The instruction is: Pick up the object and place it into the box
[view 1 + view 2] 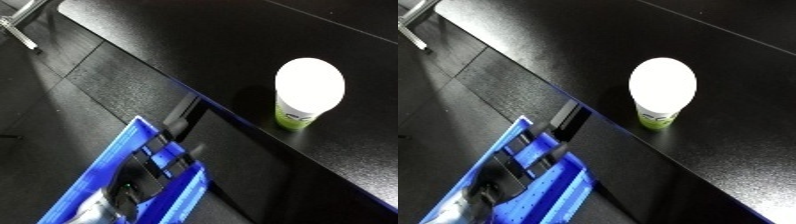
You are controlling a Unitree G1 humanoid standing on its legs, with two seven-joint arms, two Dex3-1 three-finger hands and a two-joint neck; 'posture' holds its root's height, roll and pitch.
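Left robot hand [151, 172], black fingers hanging relaxed and holding nothing, hovers over the blue plastic bin [173, 200] below the black table [222, 45], where the white-lidded green paper cup [306, 95] near the edge could tip off.

One hand [155, 167] shows, black, at about seven o'clock in both eye views, coming up from the lower edge on a silver wrist. Its fingers [522, 150] lie fairly straight and side by side, pointing toward one o'clock, with nothing between them. Which of the two hands it is cannot be told for sure; it sits on the left of the views, and no other hand or forearm shows.
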